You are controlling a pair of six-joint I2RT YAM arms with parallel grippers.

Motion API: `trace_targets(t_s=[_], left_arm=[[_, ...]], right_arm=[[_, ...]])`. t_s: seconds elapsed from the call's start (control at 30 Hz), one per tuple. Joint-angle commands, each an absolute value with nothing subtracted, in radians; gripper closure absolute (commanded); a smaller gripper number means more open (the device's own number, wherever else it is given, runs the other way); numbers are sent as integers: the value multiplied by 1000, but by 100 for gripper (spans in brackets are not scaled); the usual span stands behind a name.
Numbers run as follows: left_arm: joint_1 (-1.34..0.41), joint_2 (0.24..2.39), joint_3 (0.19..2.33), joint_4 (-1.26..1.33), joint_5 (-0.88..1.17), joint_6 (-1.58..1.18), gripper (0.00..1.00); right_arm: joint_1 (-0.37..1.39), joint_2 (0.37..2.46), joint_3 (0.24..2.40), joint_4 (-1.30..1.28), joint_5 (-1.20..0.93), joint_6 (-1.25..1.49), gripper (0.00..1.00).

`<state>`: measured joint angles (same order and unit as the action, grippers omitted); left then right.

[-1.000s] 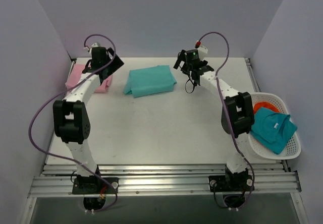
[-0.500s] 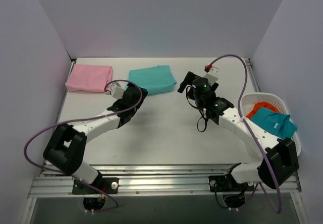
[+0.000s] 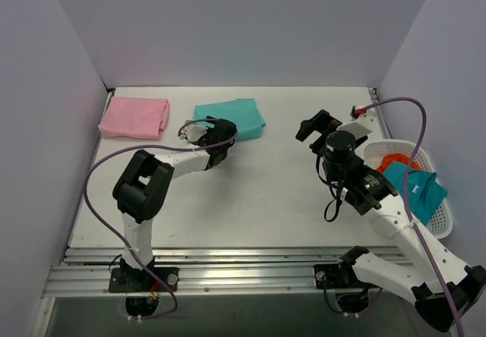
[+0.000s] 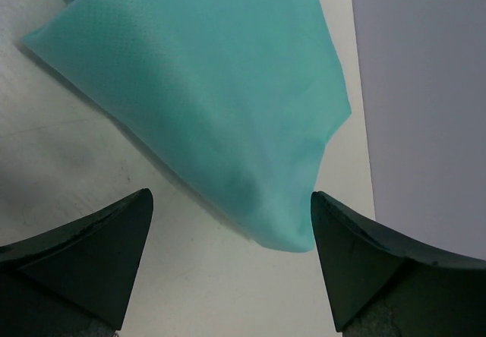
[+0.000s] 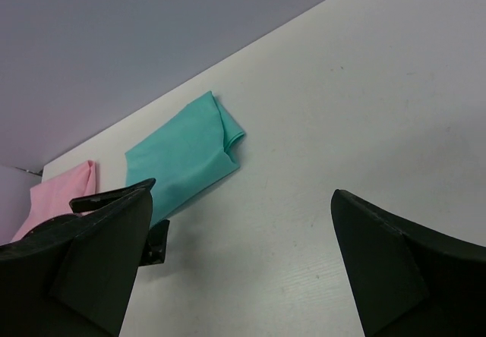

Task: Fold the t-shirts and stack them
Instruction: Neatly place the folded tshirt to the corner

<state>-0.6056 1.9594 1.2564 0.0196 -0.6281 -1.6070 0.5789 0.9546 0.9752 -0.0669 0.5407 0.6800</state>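
Note:
Two folded t-shirts lie at the back of the table: a pale pink one [image 3: 133, 117] [image 5: 64, 193] at the far left and a turquoise-green one [image 3: 234, 117] [image 4: 213, 94] [image 5: 186, 159] beside it. My left gripper [image 3: 225, 130] [image 4: 231, 231] is open, low at the near edge of the turquoise shirt, whose corner lies just ahead between the fingers, untouched. Out to the right over bare table, my right gripper [image 3: 313, 127] [image 5: 243, 223] is open and holds nothing.
A white basket [image 3: 437, 227] stands at the table's right edge with another turquoise shirt [image 3: 416, 189] and something orange [image 3: 391, 161] in it. Grey walls close the back and both sides. The right arm's purple cable loops over the basket.
My left gripper has swung from the pink shirt at the far left to the front of the turquoise shirt. My right gripper has drawn back, rightward and nearer. Both stayed open.

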Motion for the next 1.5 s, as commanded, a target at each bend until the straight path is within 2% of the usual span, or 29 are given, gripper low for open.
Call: trace_targets(t_s=[0.0,0.37,0.47,0.5,0.53,0.57,0.6,0.73,0.8,0.93,1.13,1.27,1.47], left_arm=[[-580,2026,1327,-66,-652,-1730,6],[-509,2167,1405,-29,-574,-1692,5],[-442,2226,1440,73,-476,-1587,37],[-422,2259,1456,104,-441,-1557,71],[-379,2275,1474,109,-404,-1530,85],[-361,2289,1498,104,-344,-1464,93],[-342,2304,1544,77,-331,-1427,97],[-278,2324,1676,19,-293,-1231,98],[-235,2364,1780,-97,-246,-1099,98],[-190,2445,2177,-300,-190,-869,98],[-146,2519,2532,-512,-152,-644,98],[-92,2450,2473,-532,-176,-652,98],[47,2238,2104,-414,-201,-716,98]], right_arm=[[584,971,960,-100,588,661,0],[580,973,960,-106,592,664,0],[580,956,959,-110,584,666,0],[580,945,959,-112,583,667,0],[578,939,960,-117,581,667,0],[578,922,960,-118,578,669,0],[578,913,960,-120,575,669,0],[577,861,959,-127,569,676,0],[577,833,954,-129,569,680,0],[577,810,940,-124,563,684,0],[577,815,942,-112,537,684,0],[577,825,940,-98,520,678,0],[577,863,928,-68,477,676,0]])
